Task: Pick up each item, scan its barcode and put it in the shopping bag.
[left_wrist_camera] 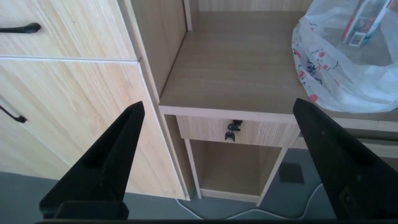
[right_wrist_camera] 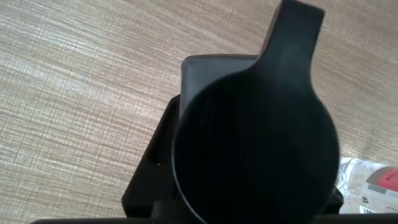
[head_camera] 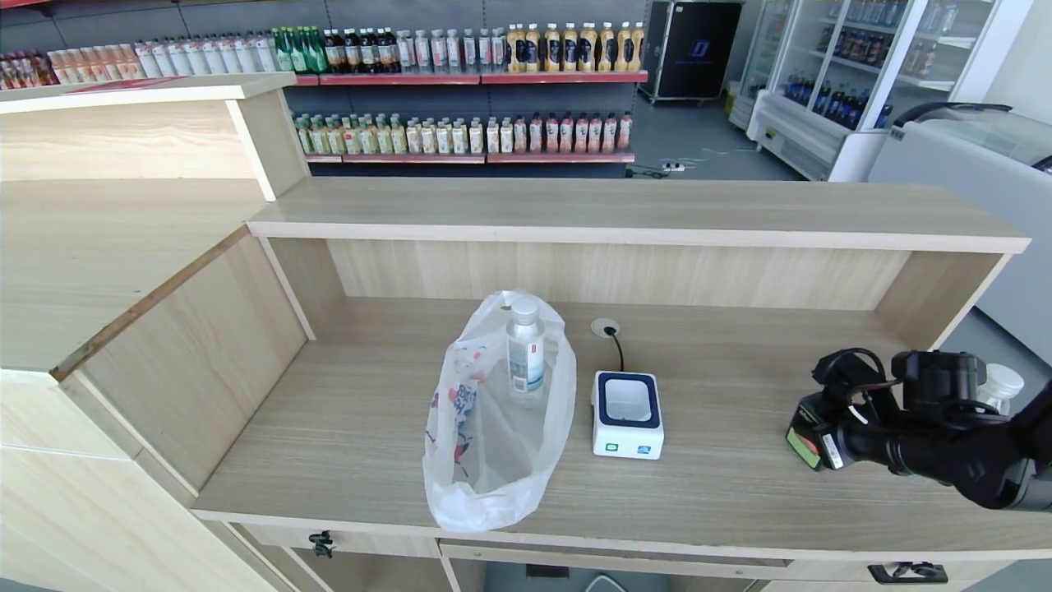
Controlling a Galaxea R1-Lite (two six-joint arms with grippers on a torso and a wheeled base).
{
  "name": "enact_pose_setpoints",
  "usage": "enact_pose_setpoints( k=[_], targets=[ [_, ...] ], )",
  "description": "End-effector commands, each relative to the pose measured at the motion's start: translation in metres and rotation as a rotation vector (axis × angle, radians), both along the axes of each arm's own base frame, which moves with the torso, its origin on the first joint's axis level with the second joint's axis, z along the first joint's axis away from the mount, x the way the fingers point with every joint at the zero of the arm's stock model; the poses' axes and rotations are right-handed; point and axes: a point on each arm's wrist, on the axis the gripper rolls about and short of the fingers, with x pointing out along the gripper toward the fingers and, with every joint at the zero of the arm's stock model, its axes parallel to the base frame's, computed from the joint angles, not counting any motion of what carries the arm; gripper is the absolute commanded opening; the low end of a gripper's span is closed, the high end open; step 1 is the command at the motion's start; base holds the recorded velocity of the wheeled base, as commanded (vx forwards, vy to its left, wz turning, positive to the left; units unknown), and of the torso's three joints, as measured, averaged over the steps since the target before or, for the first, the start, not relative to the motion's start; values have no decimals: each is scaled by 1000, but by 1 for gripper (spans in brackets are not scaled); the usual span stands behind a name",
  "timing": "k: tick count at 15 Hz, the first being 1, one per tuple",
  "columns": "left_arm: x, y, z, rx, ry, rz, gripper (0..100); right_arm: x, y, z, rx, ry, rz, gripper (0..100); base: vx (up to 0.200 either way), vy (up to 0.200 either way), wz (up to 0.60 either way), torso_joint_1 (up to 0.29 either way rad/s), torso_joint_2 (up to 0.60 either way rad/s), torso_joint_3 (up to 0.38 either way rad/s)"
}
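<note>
Just beside right tool: bottle.

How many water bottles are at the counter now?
2. One clear plastic white-capped bottle stands inside the white plastic shopping bag; a second bottle sits behind the right arm, mostly hidden.

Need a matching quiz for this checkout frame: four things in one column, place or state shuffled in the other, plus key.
Things:
1. clear bottle
2. scanner
3. left hand
4. white-capped bottle

Place or state:
A. open and empty, out in front of the counter
B. at the counter's far right end
C. upright inside the shopping bag
D. on the counter, just right of the bag

Pairs: 1-C, 2-D, 3-A, 4-B
</note>
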Motion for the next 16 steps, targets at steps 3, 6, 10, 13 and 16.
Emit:
enact_pose_setpoints(
  k=[3, 6, 10, 13, 16],
  targets=[
    [0, 0, 0, -1, 0, 1, 100, -59, 37, 138, -276, -441, 214, 0, 0, 0, 0, 0, 0, 0],
    [0, 0, 0, -1, 0, 1, 100, -105, 82, 183, -413, -702, 479, 0, 0, 0, 0, 0, 0, 0],
    [0, 0, 0, 1, 0, 1, 100, -130, 128, 198, -992, -1153, 945, 0, 0, 0, 0, 0, 0, 0],
    [0, 0, 0, 1, 0, 1, 100, -151, 158, 198, -1403, -1437, 1070, 0, 0, 0, 0, 0, 0, 0],
    [0, 0, 0, -1, 0, 1, 100, -166, 177, 199, -1633, -1637, 1090, 0, 0, 0, 0, 0, 0, 0]
  ],
)
